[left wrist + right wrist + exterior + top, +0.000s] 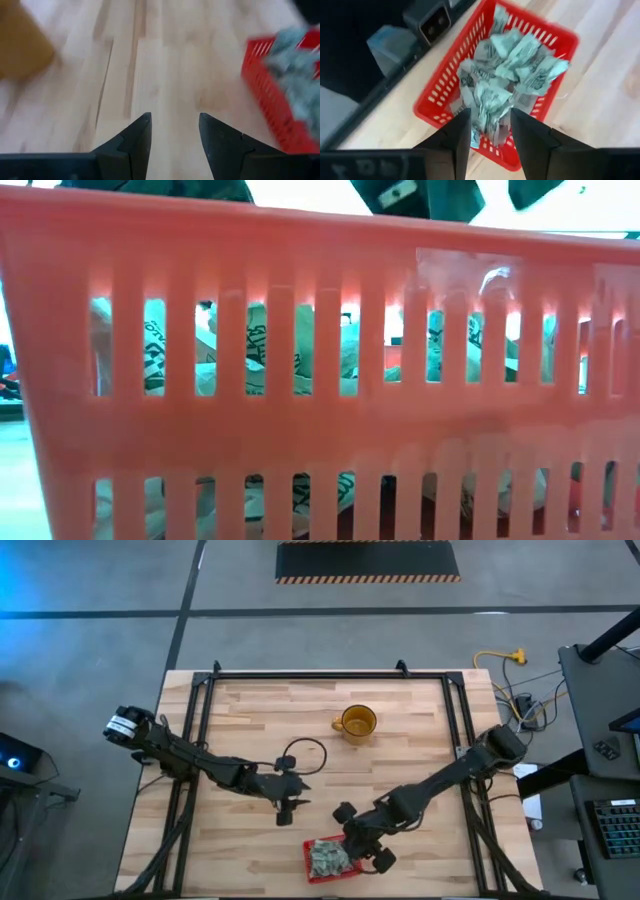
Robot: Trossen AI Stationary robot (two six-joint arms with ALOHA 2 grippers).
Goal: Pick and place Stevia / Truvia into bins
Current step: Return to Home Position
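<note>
The red bin (309, 862) stands at the table's near edge, its mesh wall (300, 430) filling the low view. A heap of pale green and white Stevia packets (510, 70) lies inside it, seen through the slots (250, 350) as well. My right gripper (490, 120) hangs open just above the heap, over the bin's right part (352, 845), pointing steeply down. My left gripper (175, 125) stands open over bare wood left of the bin (285, 812), with nothing between its fingers. The bin (270, 95) shows off to its side.
A translucent amber mug (358, 723) stands toward the table's far middle, blurred in the left wrist view (20, 45). A black cable loop (305, 753) lies near my left arm. Black frame rails (330, 675) border the table; bare wood lies between mug and bin.
</note>
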